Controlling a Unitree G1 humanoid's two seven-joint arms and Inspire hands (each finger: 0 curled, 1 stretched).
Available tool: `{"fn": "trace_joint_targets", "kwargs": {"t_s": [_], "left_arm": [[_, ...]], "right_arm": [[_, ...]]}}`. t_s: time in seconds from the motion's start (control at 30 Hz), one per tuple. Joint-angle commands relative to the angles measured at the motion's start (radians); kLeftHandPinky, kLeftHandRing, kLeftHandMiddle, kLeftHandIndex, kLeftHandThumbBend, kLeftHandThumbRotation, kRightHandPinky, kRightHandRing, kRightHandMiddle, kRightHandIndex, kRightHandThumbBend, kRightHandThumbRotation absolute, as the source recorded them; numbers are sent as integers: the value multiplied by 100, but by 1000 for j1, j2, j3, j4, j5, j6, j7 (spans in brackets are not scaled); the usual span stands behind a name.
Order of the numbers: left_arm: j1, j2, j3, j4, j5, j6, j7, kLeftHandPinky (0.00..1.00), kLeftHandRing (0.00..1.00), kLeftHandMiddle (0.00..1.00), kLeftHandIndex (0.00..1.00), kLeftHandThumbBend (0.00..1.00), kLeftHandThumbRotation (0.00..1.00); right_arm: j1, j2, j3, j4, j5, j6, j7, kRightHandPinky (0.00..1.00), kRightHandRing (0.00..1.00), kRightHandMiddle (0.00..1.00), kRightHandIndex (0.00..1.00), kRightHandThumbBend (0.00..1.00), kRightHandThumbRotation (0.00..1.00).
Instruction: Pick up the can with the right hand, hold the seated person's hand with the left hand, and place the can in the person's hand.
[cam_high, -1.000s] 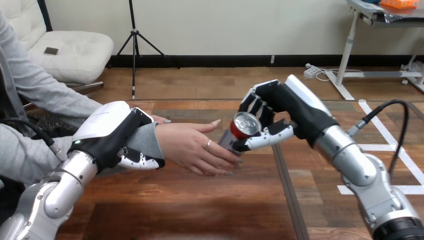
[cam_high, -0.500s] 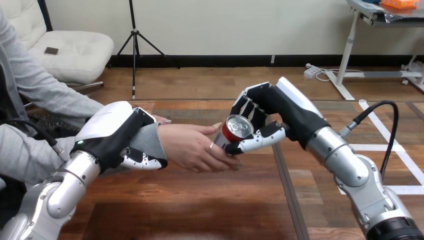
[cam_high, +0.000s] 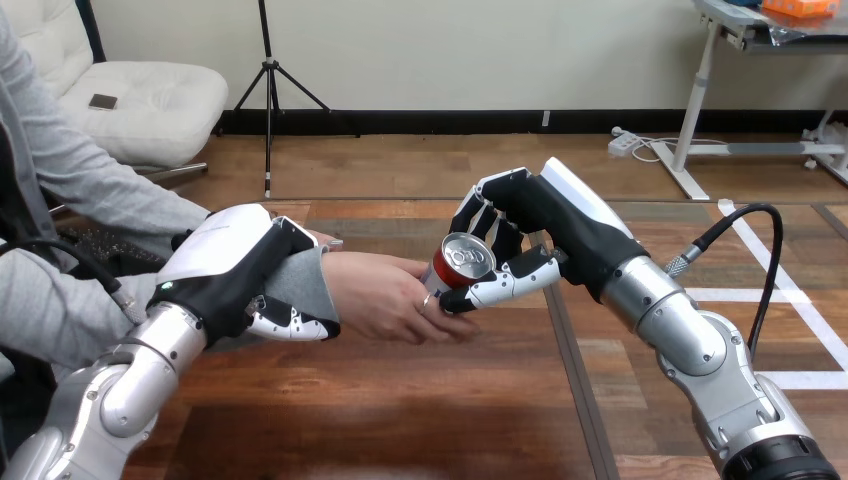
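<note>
Can (cam_high: 462, 262) tilted, clasped between thumb and fingers of right hand (cam_high: 545, 215), lower end against the person's hand (cam_high: 380, 295) just past its fingertips | left hand (cam_high: 225, 265) curled round the person's wrist (cam_high: 300, 285), likely steadying the palm for delivery | release not yet made

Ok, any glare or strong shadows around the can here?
Head view: the silver top of the red can shines brightly, the white-backed left hand is brightly lit, and a soft shadow lies on the wooden table under the person's hand.
</note>
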Motion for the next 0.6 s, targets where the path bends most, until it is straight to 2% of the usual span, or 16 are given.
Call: {"fn": "trace_joint_targets", "kwargs": {"t_s": [0.0, 0.57], "left_arm": [[-142, -49, 14, -64, -28, -10, 28, 12, 17, 24, 26, 62, 0], [-148, -62, 0, -57, -20, 5, 23, 12, 17, 24, 27, 63, 0]], "right_arm": [[-101, 18, -11, -66, 7, -15, -28, 21, 25, 33, 41, 82, 0], [-93, 23, -9, -78, 15, -19, -24, 21, 24, 31, 41, 82, 0]]}}
